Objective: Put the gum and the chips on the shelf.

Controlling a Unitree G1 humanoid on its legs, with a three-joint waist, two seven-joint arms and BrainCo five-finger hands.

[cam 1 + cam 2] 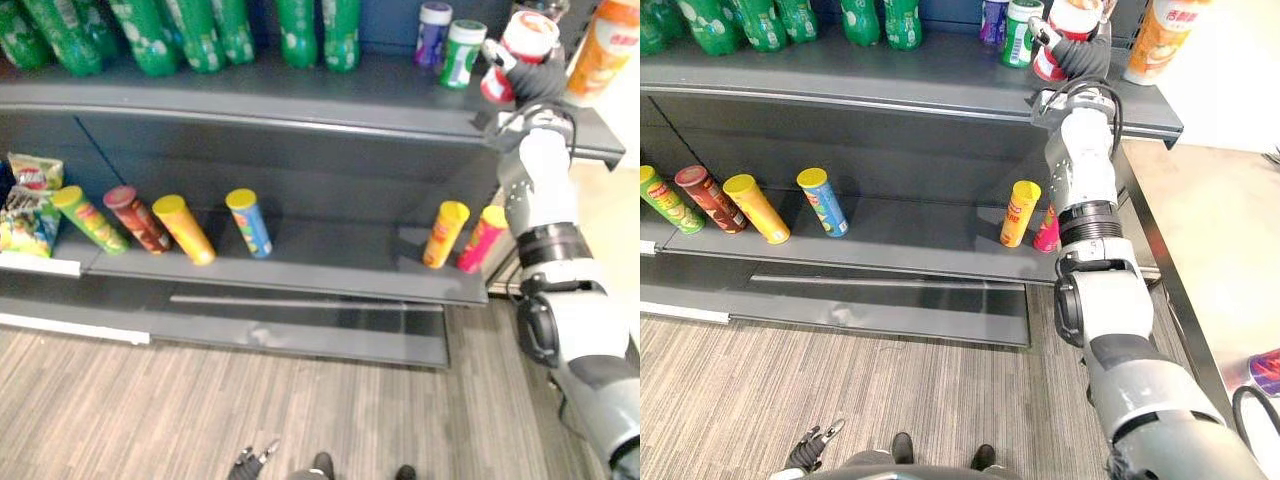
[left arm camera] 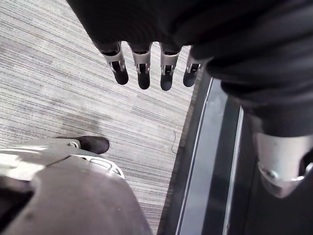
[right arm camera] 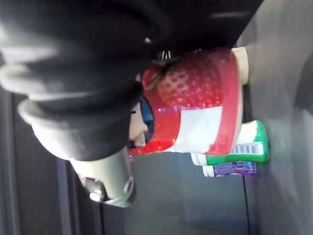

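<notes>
Right hand is raised to the right end of the top shelf. Its fingers are curled round the red gum tub, which has a white lid. The right wrist view shows the tub pressed against the palm. The tub sits tilted in the grip, over the shelf board. I cannot tell whether its base touches the board.

Just left of it stand a green gum tub and a purple gum tub, both upright on the top shelf and touching each other. To the right of the held tub is an orange bottle. A row of green bottles fills the left part of the same shelf.

Lower shelf: the chips are here, six cans, all upright. From left: green can, dark red can, yellow can and blue can. Well apart at the right end are the orange can and pink can, side by side. Chip bags are at the far left.

Left hand hangs low over the wood-grain floor, near the shelf base. Its fingers are straight, slightly spread, and hold nothing.
</notes>
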